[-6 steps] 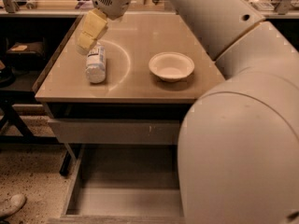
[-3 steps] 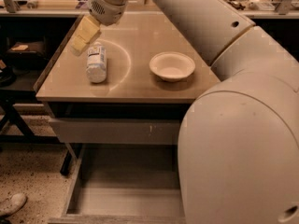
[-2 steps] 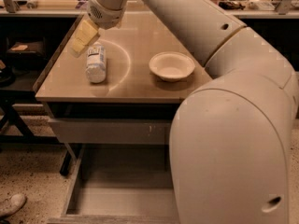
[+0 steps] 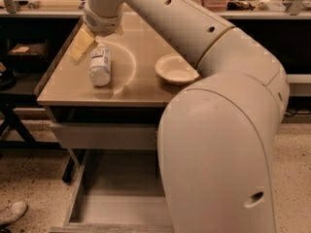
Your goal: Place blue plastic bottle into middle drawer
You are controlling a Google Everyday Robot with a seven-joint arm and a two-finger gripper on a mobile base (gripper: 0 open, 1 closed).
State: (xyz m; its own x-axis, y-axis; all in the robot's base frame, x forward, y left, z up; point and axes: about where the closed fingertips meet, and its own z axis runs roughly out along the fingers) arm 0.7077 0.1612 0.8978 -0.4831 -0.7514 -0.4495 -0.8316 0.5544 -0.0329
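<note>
Blue plastic bottle (image 4: 100,64), small, clear and pale bluish with a white label, is seen lying on its side on the tan tabletop (image 4: 141,89), towards the left edge. Dark print is carried on the label, but no word of it can be read. One such bottle is counted.

One round white bowl (image 4: 175,70) is set on the same tabletop to the right of the bottle and well apart from it; its pale inner surface, rim and part of its outer wall are shown.

The two-finger gripper (image 4: 97,42), at the end of the cream-coloured robot arm (image 4: 218,130), is held over the far end of the bottle. Its yellowish fingers (image 4: 80,45) are spread apart, one to the left of the bottle's far end and the other seen as a sliver to the right; nothing is clamped between them.

Below the table, the middle drawer (image 4: 121,181), wide, shallow and grey, is pulled out; its flat grey floor is shown bare where it is not hidden by the arm. One closed grey drawer front (image 4: 102,136) is seen above it. One white shoe (image 4: 12,212) is seen on the speckled floor at lower left.
</note>
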